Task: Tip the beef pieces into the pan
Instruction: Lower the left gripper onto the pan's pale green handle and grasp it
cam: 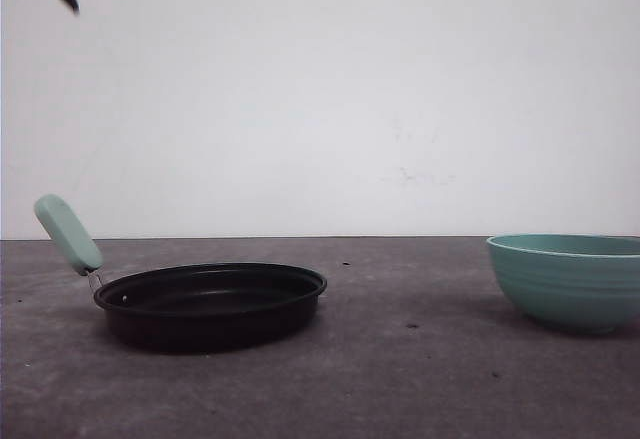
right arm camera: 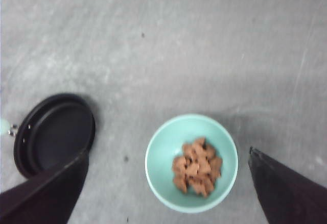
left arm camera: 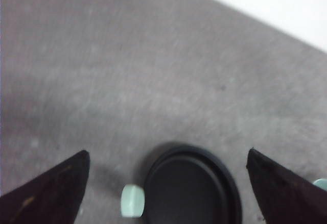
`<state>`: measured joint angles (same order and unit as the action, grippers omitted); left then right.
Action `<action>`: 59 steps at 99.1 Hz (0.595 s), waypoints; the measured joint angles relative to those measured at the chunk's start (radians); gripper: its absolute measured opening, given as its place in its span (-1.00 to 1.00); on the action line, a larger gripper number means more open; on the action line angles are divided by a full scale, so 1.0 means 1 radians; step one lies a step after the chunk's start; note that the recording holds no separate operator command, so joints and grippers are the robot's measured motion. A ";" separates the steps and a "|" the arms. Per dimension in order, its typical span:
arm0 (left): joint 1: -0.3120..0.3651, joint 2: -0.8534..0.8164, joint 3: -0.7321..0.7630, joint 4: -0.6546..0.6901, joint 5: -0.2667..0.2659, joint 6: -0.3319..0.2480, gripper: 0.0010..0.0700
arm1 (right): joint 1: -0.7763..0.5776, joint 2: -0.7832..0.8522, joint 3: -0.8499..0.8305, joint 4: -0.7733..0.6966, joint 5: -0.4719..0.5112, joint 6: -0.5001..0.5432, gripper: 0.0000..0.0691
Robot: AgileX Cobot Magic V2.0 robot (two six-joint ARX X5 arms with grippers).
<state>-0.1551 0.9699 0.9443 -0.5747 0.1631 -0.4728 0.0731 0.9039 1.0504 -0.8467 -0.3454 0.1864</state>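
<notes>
wall (cam: 330,89) — plain white | tabletop (cam: 400,379) — grey, speckled, evenly lit

Front camera: set low, close to bench (cam: 400,379) level, looking forward at a plain white wall (cam: 350,99). It sees the pan (cam: 210,304) at left and the bowl (cam: 570,279) at right side-on, both fairly near.

Left wrist camera: high above the bench, looking steeply down between its two dark fingers (left arm camera: 46,193). The pan (left arm camera: 191,188) sits between them, seen from above; the wall's edge crosses one corner.

Right wrist camera: also high, looking nearly straight down. The bowl (right arm camera: 191,163) with the beef pieces (right arm camera: 196,167) lies between its fingers (right arm camera: 41,196).

Shared: the pan (right arm camera: 53,132) appears in all three views; the bowl too, just its rim in the left wrist view.
</notes>
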 joint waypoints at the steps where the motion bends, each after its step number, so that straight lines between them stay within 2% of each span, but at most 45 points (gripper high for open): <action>1: 0.000 0.006 -0.004 0.002 0.000 -0.003 0.71 | 0.000 0.000 0.000 -0.003 0.000 0.000 0.80; 27: 0.000 0.123 -0.132 0.098 0.043 -0.097 0.71 | 0.000 -0.001 0.000 -0.077 -0.001 -0.011 0.80; 59: -0.005 0.246 -0.278 0.211 0.045 -0.112 0.71 | 0.000 -0.001 0.000 -0.108 -0.001 -0.034 0.80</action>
<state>-0.1596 1.2156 0.6659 -0.3637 0.2081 -0.5850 0.0731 0.9028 1.0504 -0.9543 -0.3466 0.1524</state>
